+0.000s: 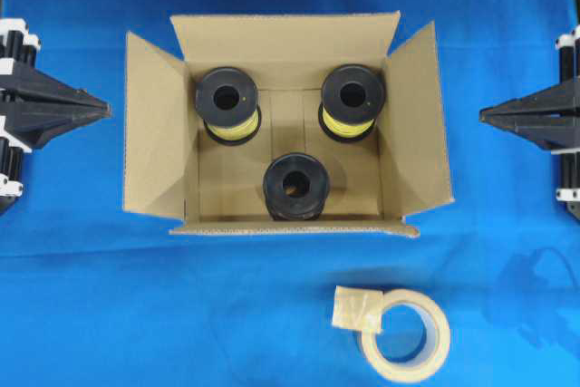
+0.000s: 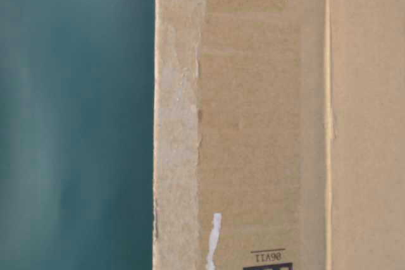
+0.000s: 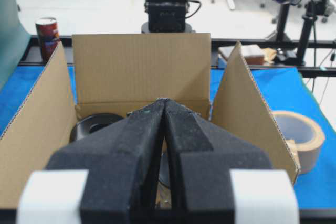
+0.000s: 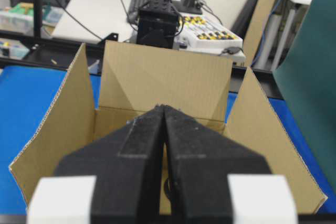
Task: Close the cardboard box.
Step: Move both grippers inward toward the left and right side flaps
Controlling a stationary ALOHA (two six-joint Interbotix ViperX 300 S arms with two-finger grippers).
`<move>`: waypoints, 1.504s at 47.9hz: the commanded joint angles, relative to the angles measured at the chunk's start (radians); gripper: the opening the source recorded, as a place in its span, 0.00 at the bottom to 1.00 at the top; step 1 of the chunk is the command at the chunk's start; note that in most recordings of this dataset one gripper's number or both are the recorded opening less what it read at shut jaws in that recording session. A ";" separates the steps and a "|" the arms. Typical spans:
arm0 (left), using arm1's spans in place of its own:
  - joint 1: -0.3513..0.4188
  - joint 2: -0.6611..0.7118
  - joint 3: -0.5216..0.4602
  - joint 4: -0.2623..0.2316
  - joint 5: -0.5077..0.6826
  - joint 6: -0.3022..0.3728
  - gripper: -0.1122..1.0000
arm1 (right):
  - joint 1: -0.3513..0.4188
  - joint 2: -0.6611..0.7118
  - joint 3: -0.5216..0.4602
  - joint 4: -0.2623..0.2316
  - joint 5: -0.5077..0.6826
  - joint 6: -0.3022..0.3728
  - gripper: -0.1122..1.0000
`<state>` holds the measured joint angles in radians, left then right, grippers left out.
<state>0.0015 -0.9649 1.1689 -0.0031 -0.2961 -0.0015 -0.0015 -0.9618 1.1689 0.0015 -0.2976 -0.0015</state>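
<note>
The brown cardboard box point(image 1: 154, 133) stands open in the middle of the blue table, all four flaps spread outward. Inside it stand three black spools point(image 1: 294, 186), two of them wound with yellow wire. My left gripper point(image 1: 107, 109) hovers shut and empty just left of the box's left flap. My right gripper point(image 1: 482, 115) is shut and empty to the right of the right flap. Each wrist view looks over shut fingertips into the box point(image 3: 142, 66) point(image 4: 168, 80). The table-level view is filled by a box wall point(image 2: 253, 124) with barcodes.
A beige tape roll point(image 1: 405, 336) lies on the blue cloth in front of the box, toward the right; it also shows in the left wrist view as the tape roll point(image 3: 299, 137). A red can point(image 3: 47, 34) stands beyond the table edge.
</note>
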 commanded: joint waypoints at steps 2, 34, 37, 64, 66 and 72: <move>-0.003 -0.005 -0.006 -0.031 0.020 0.003 0.10 | -0.002 0.000 -0.020 0.000 0.008 0.000 0.10; 0.014 -0.054 0.127 -0.032 0.107 0.003 0.10 | -0.029 -0.028 0.095 0.043 0.092 0.009 0.10; 0.014 -0.052 0.152 -0.035 0.100 -0.006 0.10 | -0.029 -0.011 0.112 0.057 0.074 0.009 0.10; 0.014 0.106 0.307 -0.043 -0.179 -0.067 0.10 | -0.029 0.265 0.195 0.101 -0.160 0.009 0.10; 0.014 0.114 0.305 -0.043 -0.192 -0.069 0.10 | -0.029 0.270 0.193 0.103 -0.166 0.009 0.10; 0.014 0.138 0.288 -0.043 -0.222 -0.069 0.10 | -0.029 0.276 0.179 0.103 -0.183 0.009 0.10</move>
<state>0.0138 -0.8468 1.4834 -0.0445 -0.4924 -0.0690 -0.0291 -0.6903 1.3729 0.1012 -0.4541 0.0061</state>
